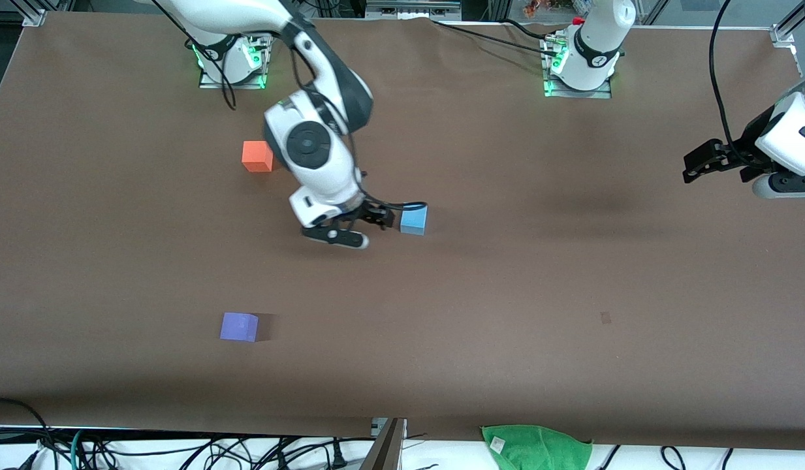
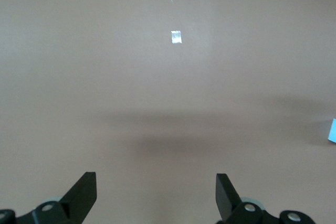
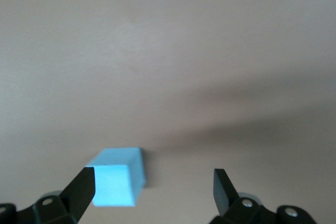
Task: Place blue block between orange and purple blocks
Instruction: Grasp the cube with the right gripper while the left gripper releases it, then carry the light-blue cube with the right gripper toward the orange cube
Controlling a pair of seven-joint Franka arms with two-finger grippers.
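The sky-blue block (image 1: 413, 220) rests on the brown table, near its middle. My right gripper (image 1: 384, 218) is still well above it and open. In the right wrist view the blue block (image 3: 118, 182) lies well below the spread fingers, partly hidden by one fingertip (image 3: 84, 190), with a wide gap to the other. The orange block (image 1: 257, 156) sits farther from the front camera, partly beside the right arm's wrist. The purple block (image 1: 239, 326) sits nearer the camera. My left gripper (image 1: 693, 168) waits open and empty over the left arm's end of the table (image 2: 156, 192).
A green cloth (image 1: 536, 447) lies at the table's front edge, with cables along that edge. A small pale mark (image 1: 605, 318) is on the table, also seen in the left wrist view (image 2: 176, 36). A sliver of the blue block (image 2: 332, 130) shows at that view's edge.
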